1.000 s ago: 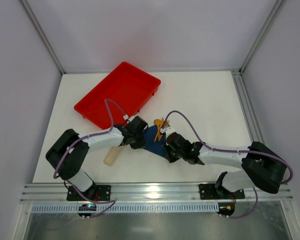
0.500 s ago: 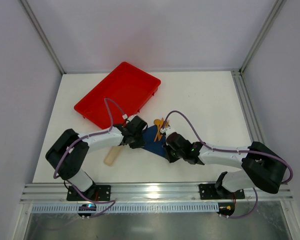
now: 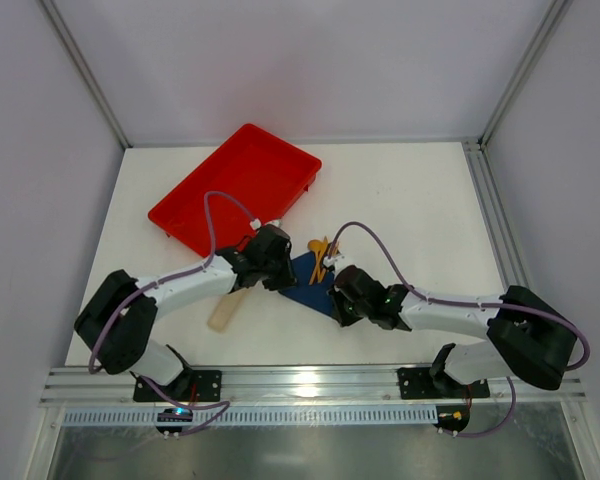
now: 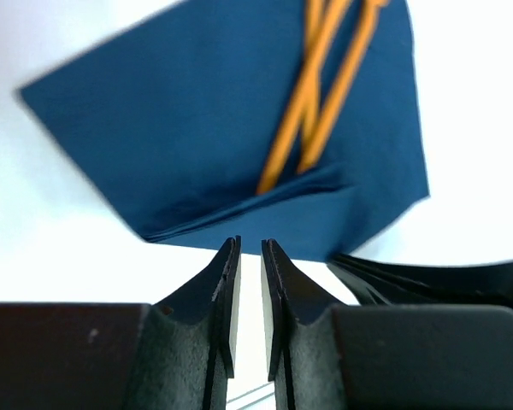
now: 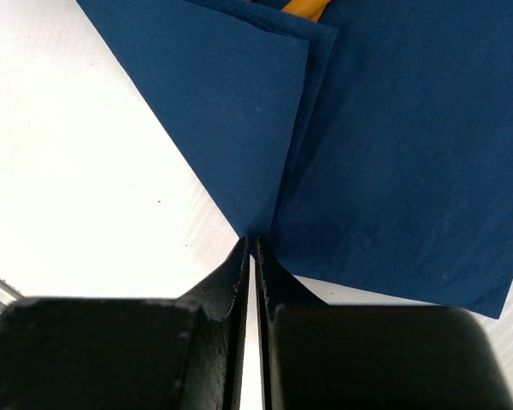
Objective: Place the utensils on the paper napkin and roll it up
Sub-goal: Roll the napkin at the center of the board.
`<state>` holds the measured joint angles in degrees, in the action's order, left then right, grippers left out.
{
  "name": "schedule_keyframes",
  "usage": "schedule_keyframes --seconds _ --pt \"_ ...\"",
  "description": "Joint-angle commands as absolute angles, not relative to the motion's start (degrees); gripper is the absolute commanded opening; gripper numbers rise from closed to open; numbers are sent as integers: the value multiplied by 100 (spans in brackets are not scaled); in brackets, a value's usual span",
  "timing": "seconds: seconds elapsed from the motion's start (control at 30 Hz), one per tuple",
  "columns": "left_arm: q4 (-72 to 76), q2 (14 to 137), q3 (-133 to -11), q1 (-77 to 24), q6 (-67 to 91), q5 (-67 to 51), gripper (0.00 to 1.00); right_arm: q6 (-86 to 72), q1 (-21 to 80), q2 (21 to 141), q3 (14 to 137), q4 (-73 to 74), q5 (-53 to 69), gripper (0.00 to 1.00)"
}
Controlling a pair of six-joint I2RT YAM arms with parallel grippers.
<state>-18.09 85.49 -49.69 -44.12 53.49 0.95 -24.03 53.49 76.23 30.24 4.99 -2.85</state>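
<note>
White tabletop (image 3: 410, 200): closed right gripper (image 5: 250, 243) seems to pin paper napkin's (image 5: 410, 154) fold over utensils (image 4: 280, 141); left gripper (image 4: 250, 248), barely parted, grips nothing.

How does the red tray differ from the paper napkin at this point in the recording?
The red tray is rigid with a raised rim; the paper napkin is a thin navy sheet. The tray is much larger than the napkin. No cutlery shows in the tray; the napkin carries the utensils, with one flap folded over their ends. Both lie on the white table, skewed to its edges.
</note>
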Motion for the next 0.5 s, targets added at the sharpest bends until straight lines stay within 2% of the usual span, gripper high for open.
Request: schedule_keyframes --seconds 0.0,0.37,0.47 --pt "-1232 8648 -5080 -4482 5177 -667 19 -2514 5326 7462 2962 650 -378 6" --pt "-256 9140 -4852 -4561 5212 -1406 19 -2672 5317 7295 2953 905 -440 6" --pt "-97 9237 -4729 -4570 5238 -1371 18 -2795 5309 7041 3084 1098 -466 11"
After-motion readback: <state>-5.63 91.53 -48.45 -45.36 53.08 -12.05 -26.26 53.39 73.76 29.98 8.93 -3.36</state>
